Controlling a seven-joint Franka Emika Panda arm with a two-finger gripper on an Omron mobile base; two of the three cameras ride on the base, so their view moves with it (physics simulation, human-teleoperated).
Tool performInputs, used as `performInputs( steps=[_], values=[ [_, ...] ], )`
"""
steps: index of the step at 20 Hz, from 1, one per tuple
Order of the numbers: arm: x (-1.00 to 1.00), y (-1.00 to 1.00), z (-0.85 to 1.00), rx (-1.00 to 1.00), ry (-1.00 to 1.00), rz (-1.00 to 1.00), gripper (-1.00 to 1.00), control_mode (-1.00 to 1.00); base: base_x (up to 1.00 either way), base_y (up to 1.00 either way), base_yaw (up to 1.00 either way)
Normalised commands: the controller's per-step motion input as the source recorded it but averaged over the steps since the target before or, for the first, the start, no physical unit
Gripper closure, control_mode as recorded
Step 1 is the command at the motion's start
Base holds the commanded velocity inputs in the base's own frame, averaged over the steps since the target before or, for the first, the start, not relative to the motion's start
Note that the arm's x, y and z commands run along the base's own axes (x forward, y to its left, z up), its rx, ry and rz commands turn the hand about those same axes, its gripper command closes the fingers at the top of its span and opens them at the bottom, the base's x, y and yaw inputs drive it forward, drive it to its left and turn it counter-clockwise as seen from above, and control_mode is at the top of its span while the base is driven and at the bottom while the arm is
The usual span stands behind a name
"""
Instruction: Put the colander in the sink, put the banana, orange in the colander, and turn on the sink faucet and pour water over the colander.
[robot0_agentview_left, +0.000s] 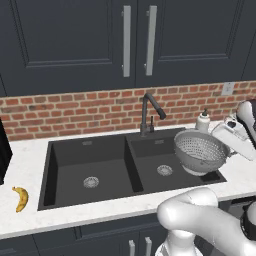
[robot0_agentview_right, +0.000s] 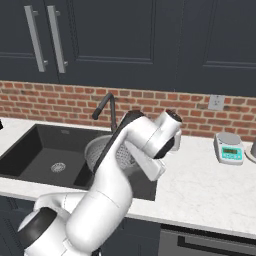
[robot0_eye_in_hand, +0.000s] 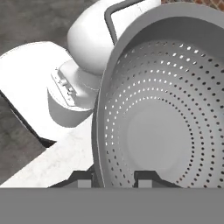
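My gripper (robot0_eye_in_hand: 114, 180) is shut on the rolled rim of the colander (robot0_eye_in_hand: 166, 122), one fingertip on each side of the wall. The silvery perforated colander (robot0_agentview_left: 197, 150) hangs tilted over the right basin of the black sink (robot0_agentview_left: 47, 170), held at its right side by the gripper (robot0_agentview_left: 223, 146). From the right base view the colander (robot0_agentview_right: 97, 150) is partly hidden behind my arm. The dark gooseneck faucet (robot0_agentview_left: 150, 112) stands behind the divider between the basins. A yellow banana (robot0_agentview_left: 20, 198) lies on the counter left of the sink. The orange is out of view.
A white soap bottle (robot0_agentview_left: 202, 121) stands behind the right basin. A small kitchen scale (robot0_agentview_right: 229, 146) sits on the counter to the right. A black appliance (robot0_agentview_left: 4, 150) is at the left edge. Dark cabinets hang above the brick backsplash.
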Motion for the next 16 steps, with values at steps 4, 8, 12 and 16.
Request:
performInputs(
  steps=[4, 8, 12, 16],
  values=[
    [0.33, 0.3, 0.0, -0.02, 0.28, 0.1, 1.0, -1.0, 0.0, 0.0, 0.0],
    [0.24, 0.28, -0.11, -0.08, 0.03, 0.02, 1.0, -1.0, 0.0, 0.0, 0.0],
    [0.12, 0.19, -0.34, -0.1, -0.16, 0.0, 1.0, -1.0, 0.0, 0.0, 0.0],
    [0.18, 0.18, -0.48, -0.11, -0.3, 0.0, 1.0, -1.0, 0.0, 0.0, 0.0]
  ],
)
